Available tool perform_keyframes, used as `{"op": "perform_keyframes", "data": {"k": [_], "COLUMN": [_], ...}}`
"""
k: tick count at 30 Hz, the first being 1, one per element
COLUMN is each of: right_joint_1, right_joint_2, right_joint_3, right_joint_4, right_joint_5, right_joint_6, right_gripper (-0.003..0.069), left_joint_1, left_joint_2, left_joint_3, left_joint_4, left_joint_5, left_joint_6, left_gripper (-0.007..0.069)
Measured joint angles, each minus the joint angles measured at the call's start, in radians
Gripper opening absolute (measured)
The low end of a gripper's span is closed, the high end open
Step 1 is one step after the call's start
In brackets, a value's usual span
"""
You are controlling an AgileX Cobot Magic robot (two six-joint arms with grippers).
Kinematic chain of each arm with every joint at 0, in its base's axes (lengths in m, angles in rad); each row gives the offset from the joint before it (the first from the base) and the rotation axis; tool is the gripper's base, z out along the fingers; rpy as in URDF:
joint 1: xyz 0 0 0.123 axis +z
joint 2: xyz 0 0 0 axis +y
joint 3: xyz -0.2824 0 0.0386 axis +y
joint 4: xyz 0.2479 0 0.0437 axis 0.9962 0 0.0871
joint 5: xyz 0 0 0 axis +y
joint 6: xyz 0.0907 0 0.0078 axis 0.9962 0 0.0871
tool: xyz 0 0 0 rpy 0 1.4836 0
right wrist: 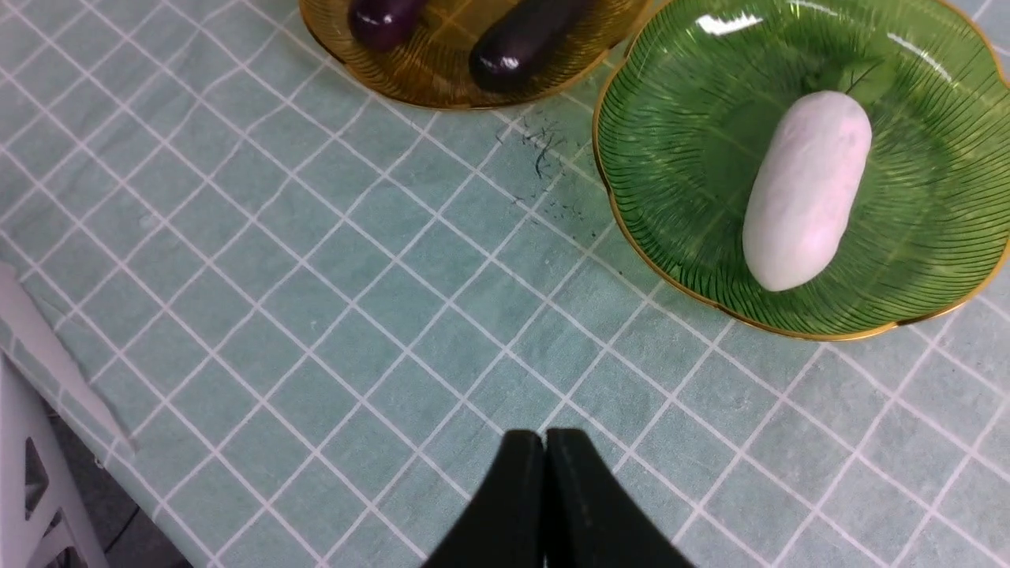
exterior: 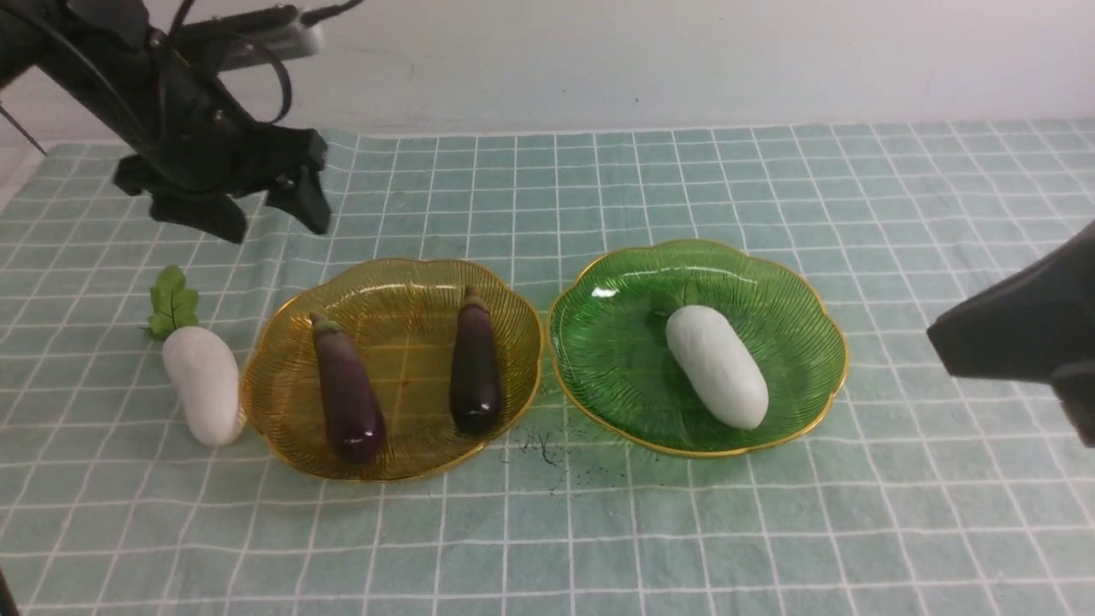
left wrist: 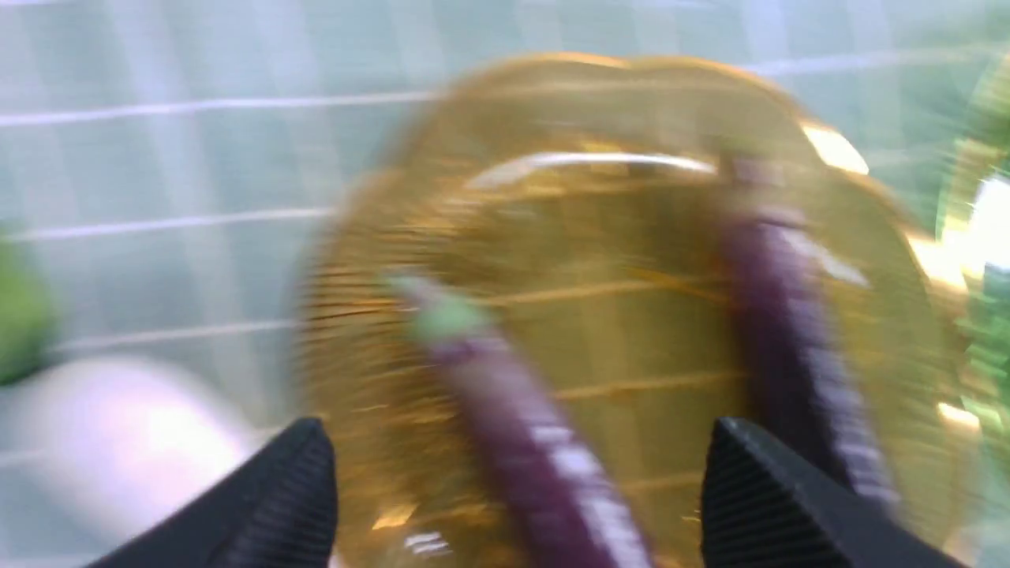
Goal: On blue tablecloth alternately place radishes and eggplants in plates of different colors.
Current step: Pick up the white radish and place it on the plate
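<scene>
On the blue tablecloth (exterior: 684, 530) stand two plates side by side. The amber plate (exterior: 402, 342) holds two eggplants, one on its left (exterior: 346, 402) and one on its right (exterior: 475, 368). In the green plate (exterior: 616, 342) lies one white radish (exterior: 717, 366). A second radish (exterior: 205, 385), with green leaves, lies on the cloth against the amber plate's left rim. My left gripper (exterior: 274, 227) hangs open and empty above the cloth behind the amber plate; its blurred wrist view looks down on that plate (left wrist: 600, 331). My right gripper (right wrist: 544, 435) is shut and empty, off to the right of the green plate (right wrist: 678, 205).
A pale wall (exterior: 684, 60) runs behind the cloth. Black specks (exterior: 539, 449) mark the cloth between the plates' front rims. In the right wrist view the cloth's edge (right wrist: 71, 394) drops off beside a white frame (right wrist: 31, 489).
</scene>
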Motion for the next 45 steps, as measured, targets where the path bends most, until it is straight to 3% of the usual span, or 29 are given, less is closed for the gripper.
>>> {"op": "perform_keyframes", "data": {"k": [4,14,19,33,36,38,45], "right_joint_1": [0.000,0.000,0.000,0.000,0.000,0.000,0.000], "right_joint_2": [0.000,0.000,0.000,0.000,0.000,0.000,0.000], "right_joint_3": [0.036,0.099,0.099,0.099,0.099,0.099,0.099], "right_joint_4": [0.000,-0.003,-0.003,-0.001,0.004,0.012,0.009], "right_joint_5": [-0.001,-0.003,-0.003,-0.003,-0.003,-0.003,-0.003], "right_joint_6": [-0.011,-0.039,-0.043,-0.049,-0.049,-0.049,-0.062], "right_gripper": [-0.0015,-0.0015,-0.0015,-0.0015,-0.0015,-0.0015,-0.0015], "left_joint_1": [0.048,0.058,0.058,0.058,0.058,0.058,0.058], "left_joint_2": [0.024,0.186,0.234,0.317,0.333,0.333,0.324], "left_joint_3": [-0.005,-0.005,-0.005,-0.011,-0.011,-0.013,-0.105], "left_joint_4": [0.123,0.114,0.177,0.236,0.258,0.284,0.342], "left_joint_5": [0.011,0.001,-0.002,0.065,0.065,0.065,0.071], "left_joint_6": [-0.132,-0.218,-0.265,-0.295,-0.295,-0.282,-0.219], "left_gripper": [0.0537,0.0551,0.0570,0.0568,0.0531,0.0463,0.0461]}}
